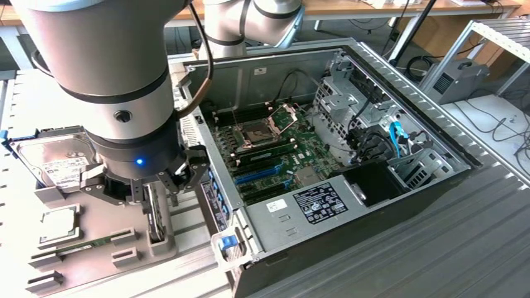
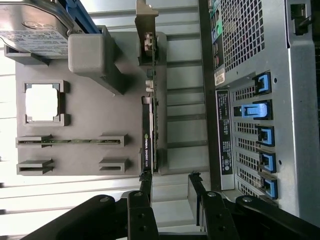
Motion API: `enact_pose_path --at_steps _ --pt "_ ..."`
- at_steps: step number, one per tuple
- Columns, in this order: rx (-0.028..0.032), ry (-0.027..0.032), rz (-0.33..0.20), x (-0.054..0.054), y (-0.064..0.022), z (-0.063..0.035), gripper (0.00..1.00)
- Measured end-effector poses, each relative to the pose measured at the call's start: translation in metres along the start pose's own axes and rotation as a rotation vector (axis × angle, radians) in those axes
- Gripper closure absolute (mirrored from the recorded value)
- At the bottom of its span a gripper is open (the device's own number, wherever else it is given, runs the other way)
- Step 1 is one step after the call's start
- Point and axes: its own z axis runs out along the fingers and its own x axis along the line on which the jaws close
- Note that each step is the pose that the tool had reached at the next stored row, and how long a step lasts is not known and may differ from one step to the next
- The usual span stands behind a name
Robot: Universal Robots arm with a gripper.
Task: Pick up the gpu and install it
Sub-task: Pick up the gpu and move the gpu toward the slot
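One hand (image 2: 169, 186) wide open, holding nothing, poised just above the upright gpu (image 2: 148, 135)

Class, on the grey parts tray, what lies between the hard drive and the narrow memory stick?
A square silver processor chip lies between the hard drive and the memory stick. This shows plainly in the wrist view.

Wooden desk (image 1: 373, 7) behind; metal rack (image 1: 497, 34), loose cables (image 1: 501, 127) alongside.
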Motion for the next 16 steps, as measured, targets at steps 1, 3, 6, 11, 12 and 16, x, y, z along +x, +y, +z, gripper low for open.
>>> enact_pose_path --at_steps 1,3,6,11,12,16 --pt "0.0 0.0 0.0 0.0006 0.0 0.0002 0.58" --pt "0.0 0.0 0.0 0.0013 0.0 0.0005 0.58" --pt "-0.0001 -0.0001 0.0 0.0023 -0.0001 0.0011 0.58" --pt "-0.0001 0.0 0.0 0.0035 -0.0002 0.0019 0.58" --pt "0.0 0.0 0.0 0.0037 -0.0002 0.002 0.58" --pt "-0.0001 0.0 0.0 0.0054 -0.0003 0.003 0.58"
